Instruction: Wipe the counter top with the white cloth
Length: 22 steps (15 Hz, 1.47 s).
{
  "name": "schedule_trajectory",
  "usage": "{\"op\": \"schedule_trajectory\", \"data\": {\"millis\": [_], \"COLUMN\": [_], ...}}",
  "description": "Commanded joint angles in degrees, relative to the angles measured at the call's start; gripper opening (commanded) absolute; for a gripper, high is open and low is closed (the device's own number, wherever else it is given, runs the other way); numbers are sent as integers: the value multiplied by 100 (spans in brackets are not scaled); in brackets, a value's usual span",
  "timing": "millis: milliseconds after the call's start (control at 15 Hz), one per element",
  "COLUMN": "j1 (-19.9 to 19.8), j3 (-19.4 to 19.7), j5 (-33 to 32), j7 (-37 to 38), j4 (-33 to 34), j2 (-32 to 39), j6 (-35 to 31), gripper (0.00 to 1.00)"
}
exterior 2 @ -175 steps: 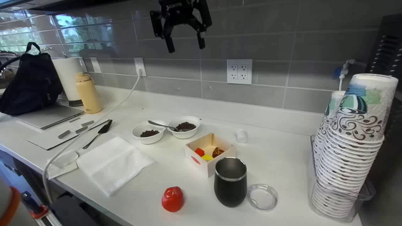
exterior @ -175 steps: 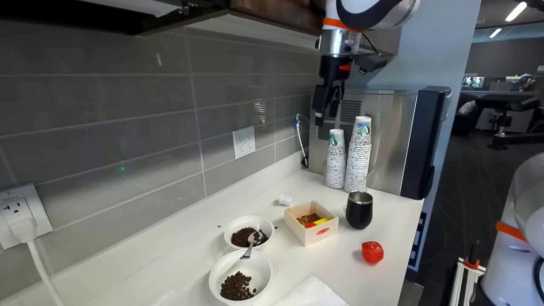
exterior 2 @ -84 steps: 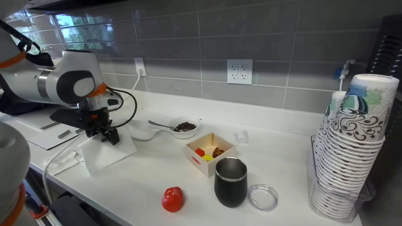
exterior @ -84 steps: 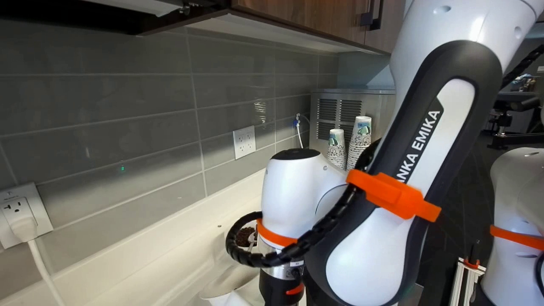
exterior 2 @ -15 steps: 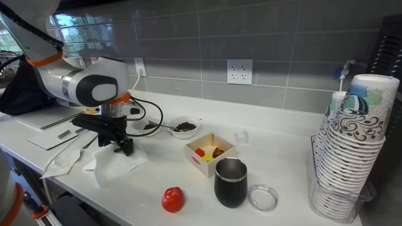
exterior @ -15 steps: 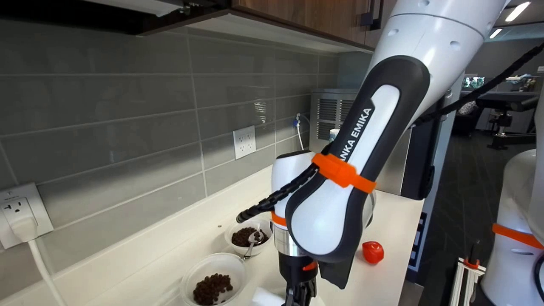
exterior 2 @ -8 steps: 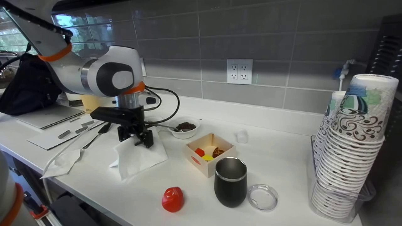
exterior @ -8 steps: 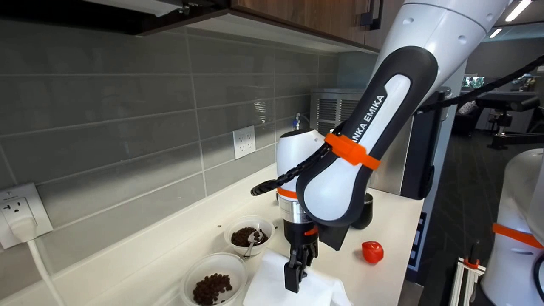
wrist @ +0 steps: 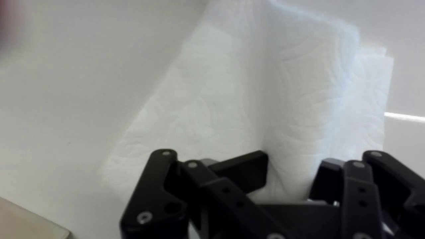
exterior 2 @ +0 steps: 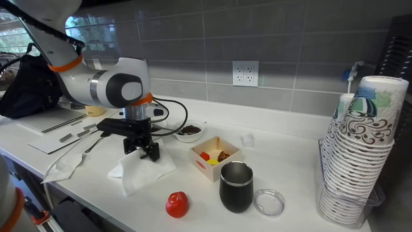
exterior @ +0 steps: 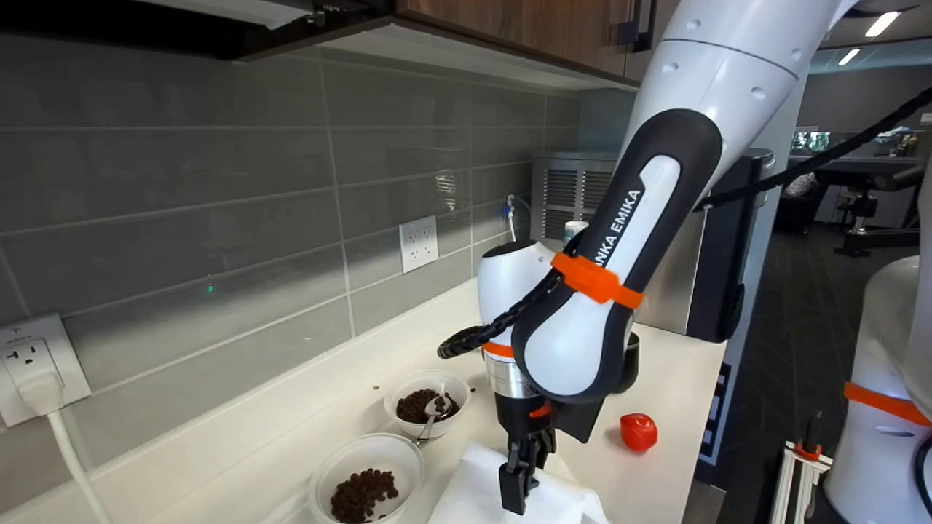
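Observation:
The white cloth (exterior 2: pixel 146 172) lies on the off-white counter top (exterior 2: pixel 202 206), folded up in the middle where my gripper (exterior 2: pixel 150 155) grasps it. Seen from the wrist, a raised fold of the cloth (wrist: pixel 206 116) runs in between the two black fingers, and the gripper (wrist: pixel 289 177) is shut on it. Its corners spread loosely around the fingertips. In an exterior view the gripper (exterior: pixel 515 489) points down over the cloth (exterior: pixel 477 487), right of the bowls. Part of the cloth beneath the fingers is hidden.
Two white bowls of dark food, a far bowl (exterior: pixel 408 376) and a near bowl (exterior: pixel 397 458), stand by the cloth. A wooden box (exterior 2: pixel 201 166), black tumbler (exterior 2: pixel 236 196), clear lid (exterior 2: pixel 269 203) and red object (exterior 2: pixel 177 204) stand on its other side. Crumpled white tissue (exterior 2: pixel 66 166) lies near the edge.
Earlier the cloth lay flat under my raised, open gripper. Over the last second the gripper has dragged the cloth along the counter toward the wooden box. The near bowl has shifted slightly since the start.

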<state>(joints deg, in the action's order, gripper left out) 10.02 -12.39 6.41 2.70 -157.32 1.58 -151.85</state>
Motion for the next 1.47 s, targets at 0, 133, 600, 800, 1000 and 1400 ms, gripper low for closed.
{"op": "schedule_trajectory", "data": {"millis": [0,133,600,800,1000,1400], "j1": [122,176,346,353,257,13], "j3": [-97,-240,-393,-142,130,373], "j5": [392,657,369,-660,-1340,-855], "j7": [-250,-395,-225,440,788,576], "j4": [-4,-8,0,-7,-5,-7], "j2": [308,374,249,226,311,659], "j6": [-76,-75,450,617,350,-732], "gripper": [0,0,0,0,0,0]}}
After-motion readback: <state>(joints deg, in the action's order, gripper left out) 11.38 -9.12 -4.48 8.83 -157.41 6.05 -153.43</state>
